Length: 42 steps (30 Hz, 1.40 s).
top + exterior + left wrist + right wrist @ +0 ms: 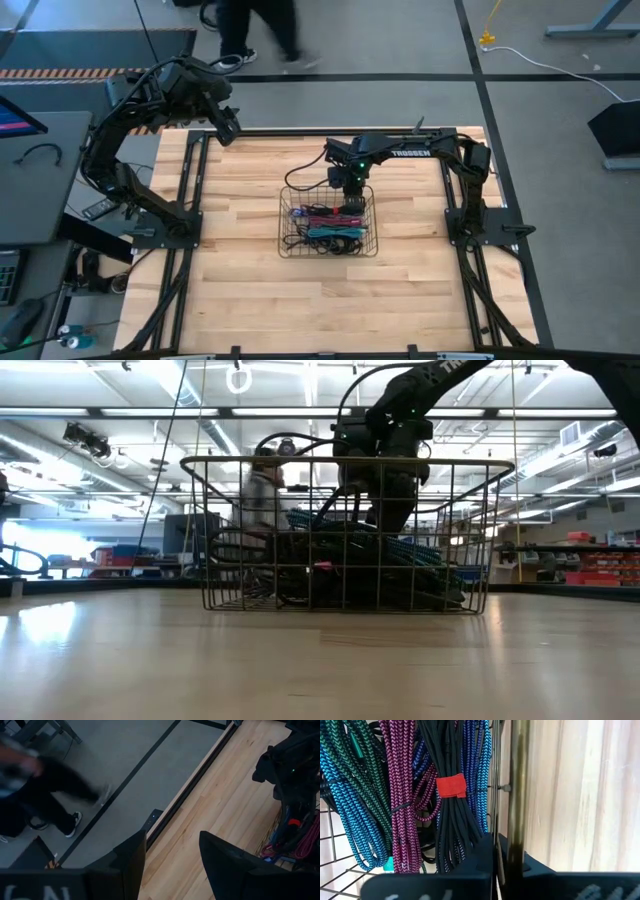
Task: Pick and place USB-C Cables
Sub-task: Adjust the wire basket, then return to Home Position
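Room: grey floor with dark tape lines around the work area; shelving and ceiling lights show behind in the low view.
Tabletop: light wooden tabletop [250, 290] with dark frame rails along both sides.
Person: a person [255, 25] in dark trousers walks across the floor past the far edge; the same legs [47, 795] show blurred in the left wrist view.
Wire mesh basket: the wire mesh basket [290, 245] sits near the middle of the tabletop, upright, its rim [345, 460] level in the low view.
USB-C cables: the USB-C cables [335, 222] lie piled inside the basket, all within its walls. Close up there are teal [345, 805], magenta [402, 795], blue [477, 775] and black [447, 830] braided bundles side by side.
Red strap: a red strap [451, 786] is wrapped around the black bundle.
Right gripper: the right gripper [348, 190] reaches down over the far side of the basket, above the cables; its fingers [485, 855] are pressed together, lying against the lower end of the black bundle beside the basket's wall wires, and whether any strand is pinched between them cannot be told.
Left gripper: the left gripper [172, 862] hangs raised over the far left corner of the tabletop, well apart from the basket, fingers [132, 857] spread and empty.
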Motion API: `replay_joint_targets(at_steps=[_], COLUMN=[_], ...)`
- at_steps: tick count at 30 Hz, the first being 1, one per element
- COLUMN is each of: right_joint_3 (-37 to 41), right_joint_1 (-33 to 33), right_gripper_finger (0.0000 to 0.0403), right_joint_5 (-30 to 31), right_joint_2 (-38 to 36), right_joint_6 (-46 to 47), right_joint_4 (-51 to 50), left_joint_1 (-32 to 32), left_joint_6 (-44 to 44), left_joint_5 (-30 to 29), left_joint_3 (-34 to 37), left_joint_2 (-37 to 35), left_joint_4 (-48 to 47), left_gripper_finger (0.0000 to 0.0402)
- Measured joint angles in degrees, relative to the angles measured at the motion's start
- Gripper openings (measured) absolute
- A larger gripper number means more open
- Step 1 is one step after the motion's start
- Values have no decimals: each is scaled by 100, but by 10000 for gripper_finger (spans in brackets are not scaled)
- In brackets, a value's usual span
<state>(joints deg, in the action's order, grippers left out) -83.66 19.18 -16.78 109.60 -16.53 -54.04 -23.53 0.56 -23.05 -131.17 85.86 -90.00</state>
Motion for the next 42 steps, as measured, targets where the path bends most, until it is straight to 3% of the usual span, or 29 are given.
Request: replay_joint_targets(at_steps=[16,23,28,34,38,42], right_joint_3=[-158,-986,-2079,-3832,-5015,-4797], right_joint_1=[-8,-6,-4,16,112,284], right_gripper_finger=[94,132,141,136,105,27], right_joint_5=[100,342,400,928,1619,1948], right_joint_2=[0,-4,-9,-9,-15,-572], right_joint_6=[69,87,-24,-127,-201,-200], right_joint_4=[129,-119,-843,-1795,-2484,-2420], left_joint_1=[1,2,2,1,1,-5], left_joint_6=[5,11,16,59,74,72], left_joint_5=[0,0,0,0,0,0], left_joint_3=[0,0,0,0,0,0], left_joint_2=[0,0,1,0,0,0], left_joint_4=[-2,-2,-2,-2,-1,-1], left_gripper_finger=[190,190,190,190,190,190])
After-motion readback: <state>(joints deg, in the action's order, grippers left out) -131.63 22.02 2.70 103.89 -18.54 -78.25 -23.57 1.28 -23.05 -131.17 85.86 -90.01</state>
